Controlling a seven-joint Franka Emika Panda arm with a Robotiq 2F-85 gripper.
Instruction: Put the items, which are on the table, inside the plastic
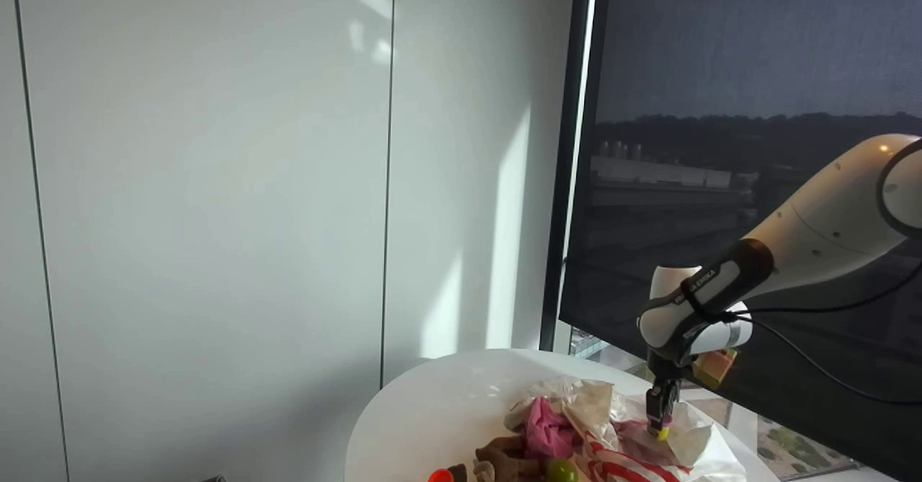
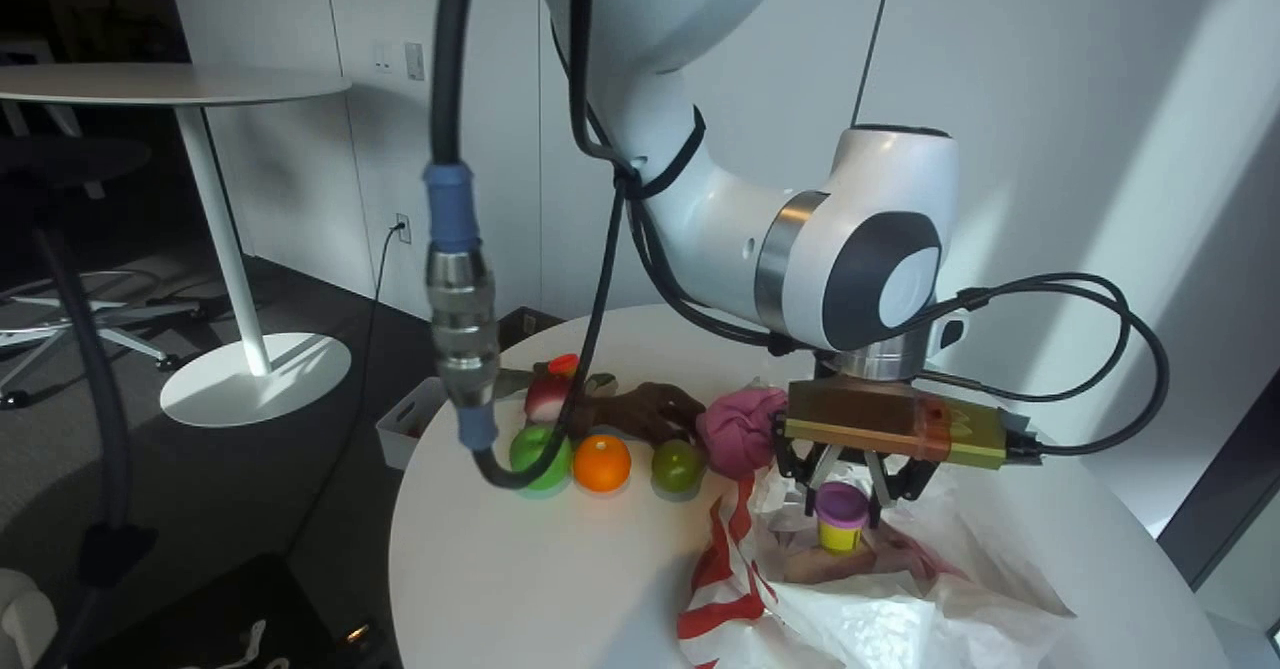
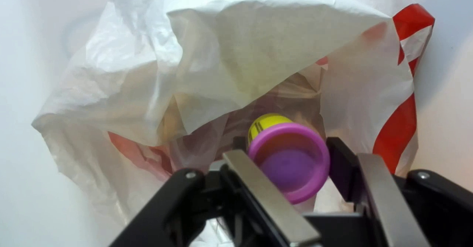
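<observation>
I have the tool (image 2: 842, 516) part-spread, its two fingers opening around a small tub (image 2: 839, 536), one finger on each side of the lid (image 3: 290, 167). The tub is a short cylinder, yellow with some dark print; the purple lid has a raised round rim about a smooth sunken disc. In an exterior view it stands close to upright, within the gaping mouth of the plastic bag (image 2: 880, 617); whether its base touches the film beneath, I can't tell.

The bag is thin, whitish and glossy, full of creases and pointed folds, with broad red stripes. It lies on the smooth, round, white counter (image 2: 520, 589).

Beside it I see a crumpled, soft-looking pink bundle (image 2: 740, 431), then a lumpy brown piece (image 2: 645, 411). Near them sit three rounded pieces: a dark green ball (image 2: 677, 466), an orange ball (image 2: 601, 463) and a brighter green ball (image 2: 531, 446), partly hidden by a black cable (image 2: 606, 269). Behind that one is a rounded red-and-white piece (image 2: 546, 399).
</observation>
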